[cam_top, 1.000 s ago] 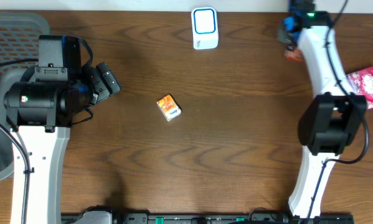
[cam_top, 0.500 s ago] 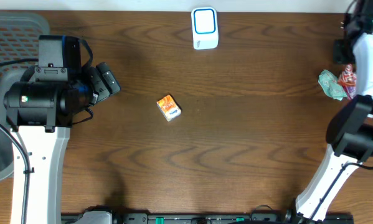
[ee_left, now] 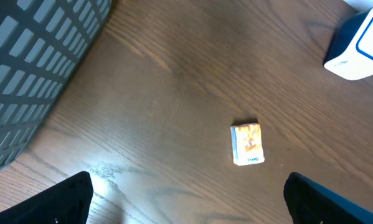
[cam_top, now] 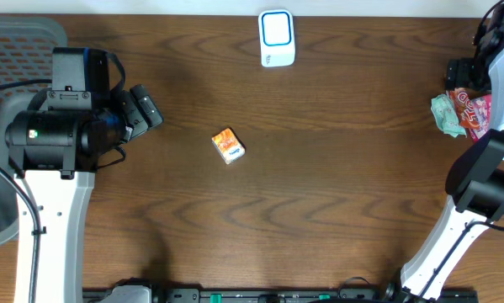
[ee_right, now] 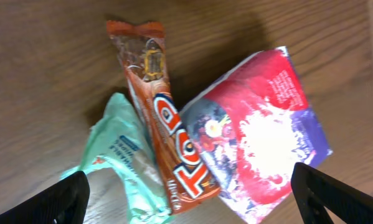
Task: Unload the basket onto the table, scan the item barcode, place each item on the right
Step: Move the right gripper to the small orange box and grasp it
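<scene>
Hanging by the right edge of the tabletop with right gripper spread wide and empty, over a brown candy bar, a mint green wrapper and a red pouch. Holding left gripper wide and empty too. Seeing small orange box mid-tabletop, white scanner at far edge.

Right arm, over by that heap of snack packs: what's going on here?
The right arm hangs over a heap at the right edge of the table: a brown chocolate bar, a mint-green packet and a red-and-purple pouch. Its jaws stand open, holding nothing. The left arm, jaws open too, faces the small orange box lying mid-table. The white scanner stands at the far edge; nothing is at it.
</scene>
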### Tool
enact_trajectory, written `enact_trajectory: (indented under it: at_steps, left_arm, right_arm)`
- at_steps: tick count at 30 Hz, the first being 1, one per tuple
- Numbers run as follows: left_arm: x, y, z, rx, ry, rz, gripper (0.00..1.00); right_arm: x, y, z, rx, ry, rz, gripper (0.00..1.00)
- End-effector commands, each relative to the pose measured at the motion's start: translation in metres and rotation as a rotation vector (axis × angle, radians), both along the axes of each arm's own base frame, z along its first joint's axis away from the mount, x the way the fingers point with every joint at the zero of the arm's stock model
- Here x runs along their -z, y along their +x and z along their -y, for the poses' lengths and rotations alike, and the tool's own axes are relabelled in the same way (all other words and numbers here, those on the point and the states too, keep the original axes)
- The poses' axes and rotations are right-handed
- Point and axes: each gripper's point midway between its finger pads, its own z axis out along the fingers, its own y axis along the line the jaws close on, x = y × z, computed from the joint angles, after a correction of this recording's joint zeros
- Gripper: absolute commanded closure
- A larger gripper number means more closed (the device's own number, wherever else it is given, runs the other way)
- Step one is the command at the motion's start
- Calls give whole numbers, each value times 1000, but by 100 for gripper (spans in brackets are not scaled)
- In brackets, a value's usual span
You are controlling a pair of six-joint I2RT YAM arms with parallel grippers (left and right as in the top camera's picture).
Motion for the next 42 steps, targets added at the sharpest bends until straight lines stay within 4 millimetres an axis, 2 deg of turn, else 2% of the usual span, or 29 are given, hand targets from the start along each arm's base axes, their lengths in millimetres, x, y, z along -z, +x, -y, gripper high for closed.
enact_trajectory:
  at_steps: [1,5,9,14,17,20,26,32,36,40,42]
  left_arm:
    - [0,0,-3,1,18,-3,2]
    - [0,0,-3,1,18,-3,2]
    - [0,0,-3,1,18,-3,2]
    - [0,0,-3,1,18,-3,2]
    - [0,0,-3,1,18,-3,2]
    - [0,0,-3,1,18,-3,2]
    - [0,0,-3,1,18,-3,2]
    - [0,0,-3,1,18,-3,2]
    - [0,0,-3,1,18,-3,2]
    - [0,0,-3,1,18,-3,2]
    - [0,0,-3,1,18,-3,2]
  right_arm:
    - [4,14,-35,-43,172,63,1]
    - [0,29,-74,-124,312,120,1]
    - [-25,41,-109,-209,378,193,1]
    - [-64,41,-161,-284,455,254,1]
    - [-83,36,-220,-397,651,275,1]
    - [-92,25,-276,-502,835,253,1]
    - [-76,6,-361,-641,899,132,1]
    - [-48,-26,-454,-812,918,-1,6]
    - [-26,-45,-503,-912,815,-56,18]
    - [-1,-59,-534,-880,598,-80,42]
    - [5,-70,-550,-876,547,-88,43]
